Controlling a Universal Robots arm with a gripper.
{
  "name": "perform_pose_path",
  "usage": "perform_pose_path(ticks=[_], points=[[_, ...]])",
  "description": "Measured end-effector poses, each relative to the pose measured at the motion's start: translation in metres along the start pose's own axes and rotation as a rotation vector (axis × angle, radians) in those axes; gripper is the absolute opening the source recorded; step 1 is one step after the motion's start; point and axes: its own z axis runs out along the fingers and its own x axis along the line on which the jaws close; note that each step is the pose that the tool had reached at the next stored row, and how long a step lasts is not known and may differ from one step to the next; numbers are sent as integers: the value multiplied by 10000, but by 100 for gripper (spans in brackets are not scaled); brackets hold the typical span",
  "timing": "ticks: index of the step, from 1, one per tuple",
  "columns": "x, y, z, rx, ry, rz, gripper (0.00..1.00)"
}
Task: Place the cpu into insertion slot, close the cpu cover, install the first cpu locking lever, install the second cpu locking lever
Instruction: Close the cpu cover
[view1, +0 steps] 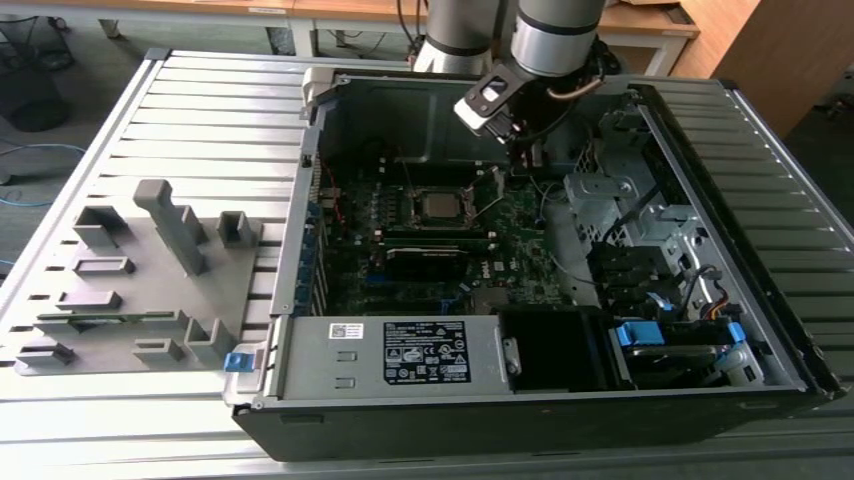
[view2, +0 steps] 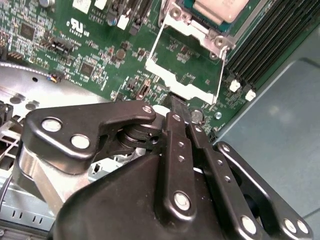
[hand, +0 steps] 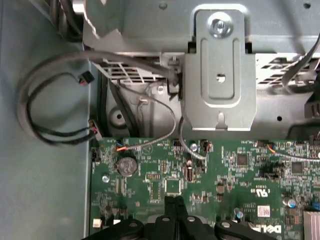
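Observation:
The cpu (view1: 437, 205) lies flat in the insertion slot (view1: 412, 190) on the green motherboard; the second wrist view shows its silver-tan top (view2: 220, 7) inside the socket's metal rim (view2: 202, 31). The cpu cover (view2: 184, 80), a thin silver frame with a window, is swung open away from the socket, and the board shows through it. My gripper (view1: 525, 160) hangs inside the case at the exterior view's right of the socket. Its black fingers are shut together with nothing between them, and the gripper (view2: 178, 107) has its tips right at the cover's free edge. Over the bare board, the gripper (hand: 173, 200) stands shut.
Long black memory slots (view2: 265, 45) run beside the socket. Loose cables (hand: 50, 115) and a grey metal bracket (hand: 220, 75) sit at the case wall. The power supply (view1: 387, 350) and drive bays (view1: 667, 260) fill the case's near side. A grey parts fixture (view1: 134, 270) stands on the table.

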Motion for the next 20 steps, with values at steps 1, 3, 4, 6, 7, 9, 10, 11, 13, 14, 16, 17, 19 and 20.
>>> perform_pose_path(ticks=[1,3,4,6,7,9,10,11,13,14,16,17,19,20], points=[[0,-19,2,-1,-6,0,11],[-1,-70,4,-4,-17,-1,11],[-1,-98,5,-5,-24,-2,11],[-1,-158,7,-8,-35,-2,11],[-2,-183,9,-8,-41,-2,11],[-2,-225,15,-9,-49,-2,11],[-2,-246,18,-9,-50,-1,11],[-3,-269,19,-9,-51,-3,11],[-3,-327,24,-10,-51,-3,11],[-3,-360,27,-10,-51,-2,11],[-4,-428,31,-11,-53,-4,11],[-4,-455,34,-12,-53,-2,11],[-4,-482,38,-11,-63,-3,11],[-4,-483,38,-10,-73,-3,11]])
